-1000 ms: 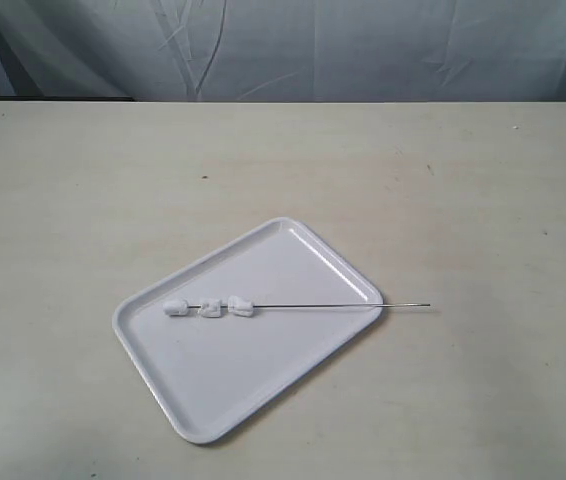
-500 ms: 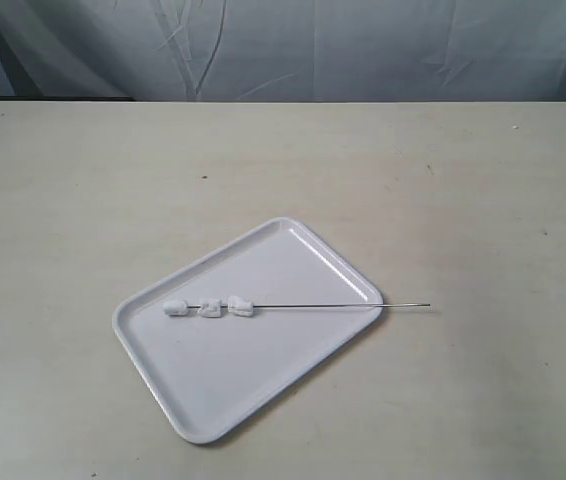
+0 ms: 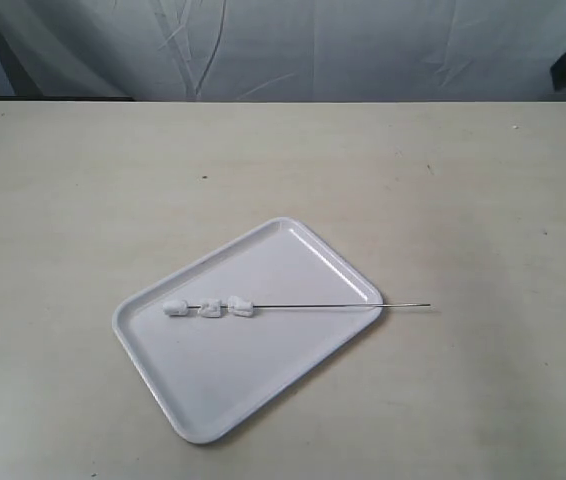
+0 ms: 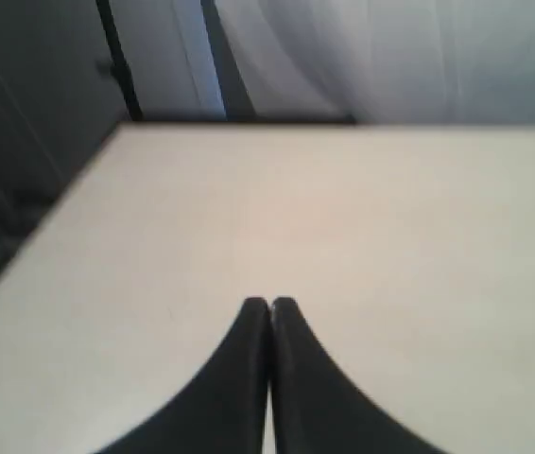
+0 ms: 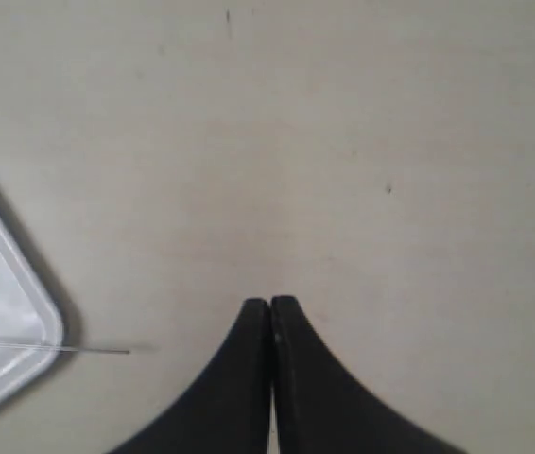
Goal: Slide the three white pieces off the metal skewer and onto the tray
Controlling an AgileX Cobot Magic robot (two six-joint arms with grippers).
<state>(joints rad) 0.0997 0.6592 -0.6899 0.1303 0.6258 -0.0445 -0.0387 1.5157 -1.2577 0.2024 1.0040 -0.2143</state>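
One metal skewer (image 3: 323, 306) bearing three white pieces (image 3: 208, 308), across tray (image 3: 263, 370), apart from right gripper (image 5: 270, 303) and left gripper (image 4: 269, 303), jaws pressed together.

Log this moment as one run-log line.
three small white lumps: threaded on thin silvery metal skewer, lying on glossy white rectangular tray | skewer tip: overhangs tray corner | left gripper: fingers shut | right gripper: fingers shut

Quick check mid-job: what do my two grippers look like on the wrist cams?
Both the left gripper and right gripper have plain matte black fingers, broad at the base, curving to narrow tips. No markings or cables visible.
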